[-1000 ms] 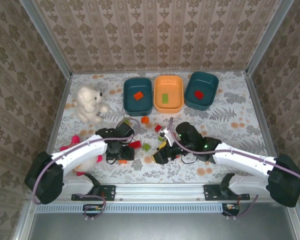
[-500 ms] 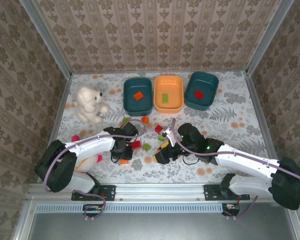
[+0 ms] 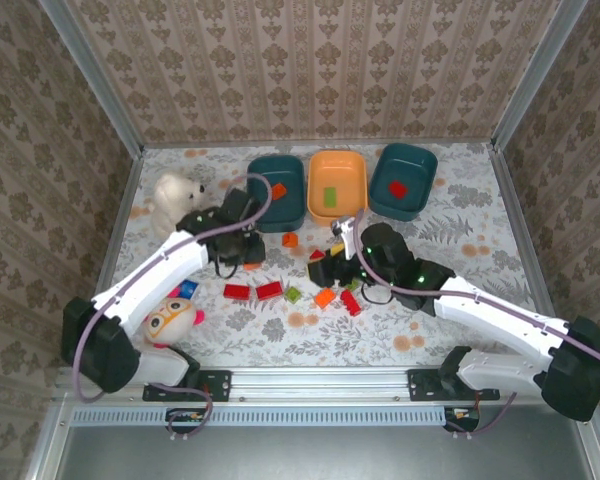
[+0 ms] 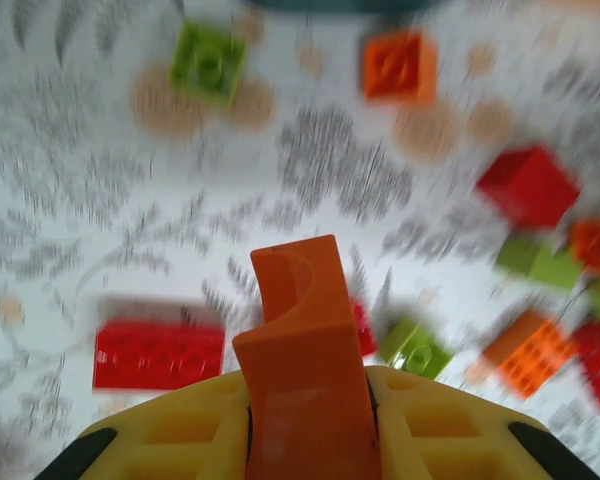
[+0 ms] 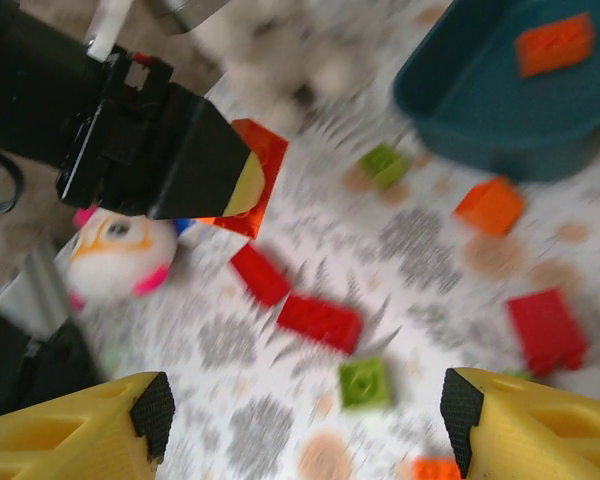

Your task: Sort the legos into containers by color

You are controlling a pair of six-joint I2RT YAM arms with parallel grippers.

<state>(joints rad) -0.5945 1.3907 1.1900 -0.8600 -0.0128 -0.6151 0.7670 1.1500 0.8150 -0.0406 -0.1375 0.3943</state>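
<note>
Left claw (image 4: 305, 395) is pinching a small orange plastic brick (image 4: 302, 320) endwise, risking it slipping before reaching the dark teal plastic bin (image 3: 290, 170); right claw (image 5: 305, 412) is gaping.

Orange brick (image 4: 305, 370): smooth moulded plastic with a slight sheen. Orange bin (image 3: 352, 200), left teal bin (image 3: 288, 170) and right teal bin (image 3: 417, 165): smooth plastic. White bear (image 3: 170, 192): fluffy plush cloth; table cover (image 3: 470, 250): matt, printed.
</note>
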